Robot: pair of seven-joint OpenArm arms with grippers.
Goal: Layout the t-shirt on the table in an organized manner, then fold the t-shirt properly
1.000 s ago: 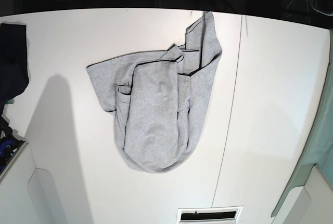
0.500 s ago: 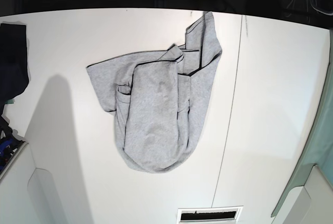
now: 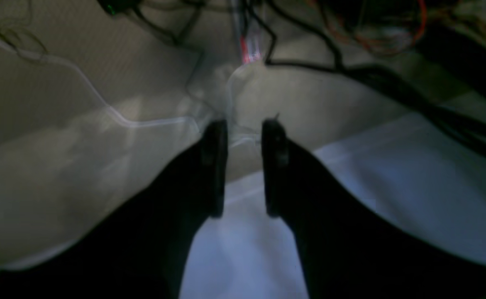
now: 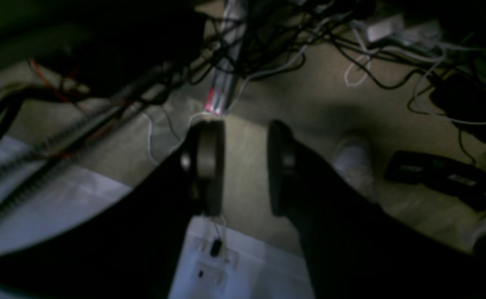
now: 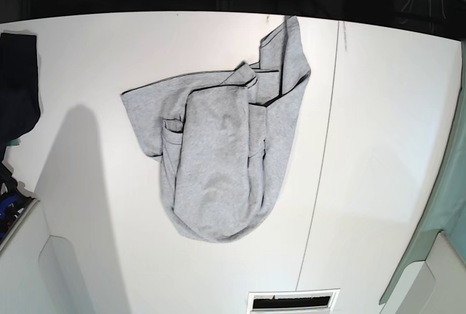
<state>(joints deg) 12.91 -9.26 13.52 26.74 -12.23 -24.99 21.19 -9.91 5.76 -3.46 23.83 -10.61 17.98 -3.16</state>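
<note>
Grey heather cotton t-shirt (image 5: pixel 218 154) lies crumpled on the wide matte white table (image 5: pixel 378 146), a little left of the frame's middle in the base view, bunched into a rough sack shape with folds overlapping and thin dark trim showing along its upper edges. One flap reaches up towards the table's far edge. A thin dark seam (image 5: pixel 320 161) runs down the tabletop just right of the shirt. Dark navy cloth (image 5: pixel 16 81) hangs at the far left edge, well apart from the shirt.

Only the base view shows the shirt; neither wrist camera catches it. What they show instead is the floor beyond the table edge, with tangled black cables (image 4: pixel 267 45) across beige carpet. The left wrist view has the left gripper (image 3: pixel 244 162) over the table's edge, its two dark fingers parted by a narrow gap with nothing between them. The right wrist view shows the right gripper (image 4: pixel 245 166) likewise parted, a slightly wider gap, nothing held. A small black device (image 4: pixel 438 176) lies on the floor at the right of that view.
</note>
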